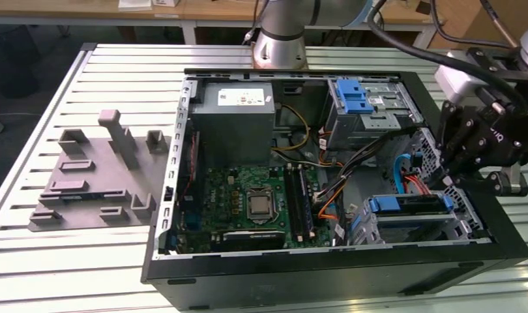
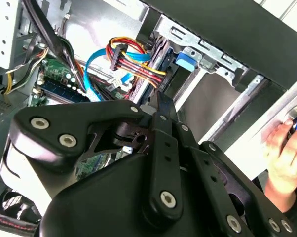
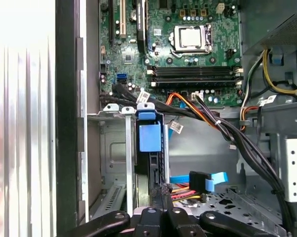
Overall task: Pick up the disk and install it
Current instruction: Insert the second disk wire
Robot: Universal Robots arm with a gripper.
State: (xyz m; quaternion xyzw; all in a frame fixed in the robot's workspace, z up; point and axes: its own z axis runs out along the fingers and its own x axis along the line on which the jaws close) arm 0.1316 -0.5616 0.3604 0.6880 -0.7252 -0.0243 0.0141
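Note:
The disk [image 1: 416, 205] stands on edge in the metal drive cage [image 1: 420, 229] at the near corner of the open computer case, on the exterior view's right. Its blue tab [image 3: 149, 136] marks the end away from me, and the dark edge [image 3: 155, 170] runs back toward my gripper [image 3: 161, 195]. In the exterior view my gripper [image 1: 440, 177] hangs over the case's side wall, just above the disk's other end. In the second wrist view the gripper [image 2: 161, 98] is shut, its tips pointing into the cage slot beside the blue tab [image 2: 185, 59]. No gap shows between the fingers.
Blue, red and orange cables [image 1: 405, 175] hang right beside the cage. The case also holds a motherboard [image 1: 255, 202], a grey power-supply box [image 1: 238, 117] and a second bay with a blue latch [image 1: 364, 98]. A grey fixture [image 1: 94, 176] lies on the table. A hand [image 2: 286, 148] rests outside the case.

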